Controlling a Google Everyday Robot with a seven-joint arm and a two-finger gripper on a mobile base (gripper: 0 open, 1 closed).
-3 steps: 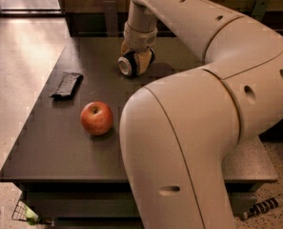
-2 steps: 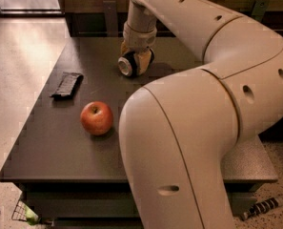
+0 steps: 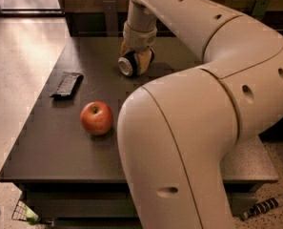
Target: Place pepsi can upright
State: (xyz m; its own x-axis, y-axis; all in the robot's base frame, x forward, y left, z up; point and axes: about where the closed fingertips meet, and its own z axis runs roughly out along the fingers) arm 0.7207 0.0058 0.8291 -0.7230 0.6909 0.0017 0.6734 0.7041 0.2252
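Observation:
The pepsi can lies on its side at the far middle of the dark table, its silver end facing the front left. My gripper comes down on it from above, and its tan fingers sit on either side of the can. The can's dark body is mostly hidden between them. My big white arm fills the right half of the view.
A red apple stands left of centre on the table. A flat dark wrapper lies further back on the left. A wall and a dark rail run behind the table. The floor lies to the left.

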